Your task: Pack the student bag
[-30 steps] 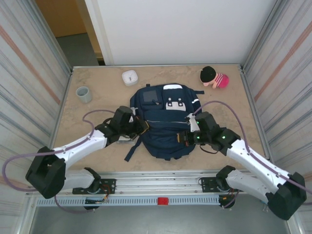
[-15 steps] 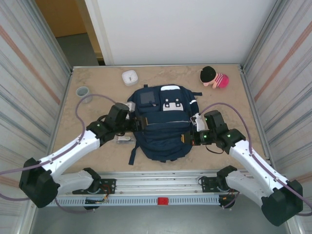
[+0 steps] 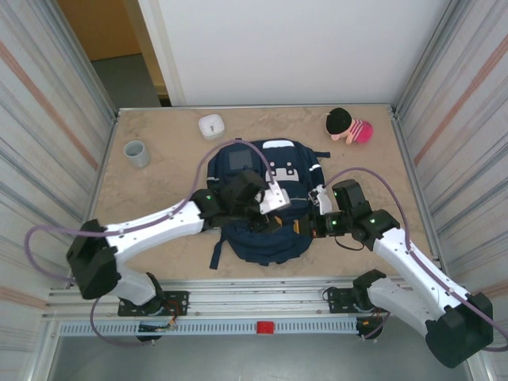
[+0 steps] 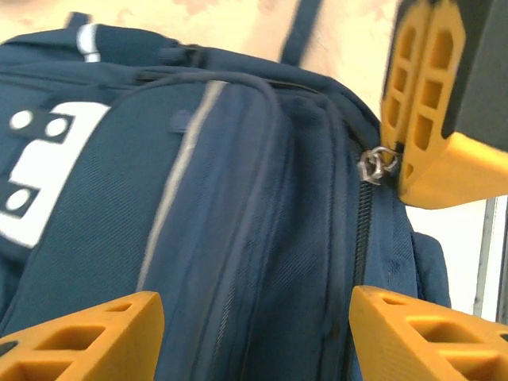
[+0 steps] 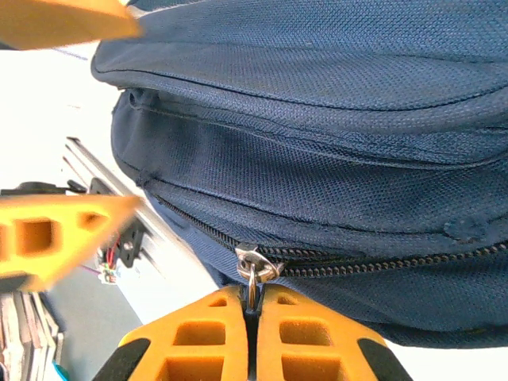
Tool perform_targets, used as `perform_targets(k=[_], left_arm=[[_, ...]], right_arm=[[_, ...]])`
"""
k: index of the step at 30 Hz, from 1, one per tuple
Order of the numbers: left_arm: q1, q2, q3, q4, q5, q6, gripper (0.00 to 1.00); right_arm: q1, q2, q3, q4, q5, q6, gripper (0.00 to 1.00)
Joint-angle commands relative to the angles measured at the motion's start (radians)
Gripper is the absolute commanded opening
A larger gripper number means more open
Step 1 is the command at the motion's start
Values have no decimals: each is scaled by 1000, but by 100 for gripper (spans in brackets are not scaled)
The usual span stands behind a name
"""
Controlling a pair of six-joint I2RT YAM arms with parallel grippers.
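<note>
The student bag (image 3: 262, 171) lies flat in the middle of the table, navy with a white buckle patch and thin pale stripes (image 4: 178, 171). My left gripper (image 3: 272, 213) hangs over the bag's middle, open, its orange fingers (image 4: 87, 337) spread above the fabric with nothing between them. My right gripper (image 3: 314, 225) is at the bag's right side, shut on the metal zipper pull (image 5: 253, 268) of the main compartment's zip. The same pull (image 4: 376, 163) shows pinched between the right gripper's fingers (image 4: 429, 95) in the left wrist view. The zip looks partly open beside the pull.
A small white container (image 3: 211, 126) and a grey cup (image 3: 136, 153) stand at the back left. A pink doll with black hair (image 3: 349, 125) lies at the back right. Bag straps (image 3: 216, 252) trail toward the front rail (image 3: 262, 305). Metal walls close both sides.
My left gripper has opened and its arm has swung from the bag's left side over the bag's middle. The right gripper has kept its hold on the zipper pull.
</note>
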Motion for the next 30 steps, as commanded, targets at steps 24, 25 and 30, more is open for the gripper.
perform_targets(k=[24,25,30], left_arm=[[28,-124,-138,30,-52,248,0],[28,-131,-142,31,-43,252,0],[26,-171,-163,38,11,269,0]], right_arm=[[-370,125,78,-80,44,-40,0],[-379,130,83,-79,59,-42,0],[-424,184,123,-74,107,-61,0]])
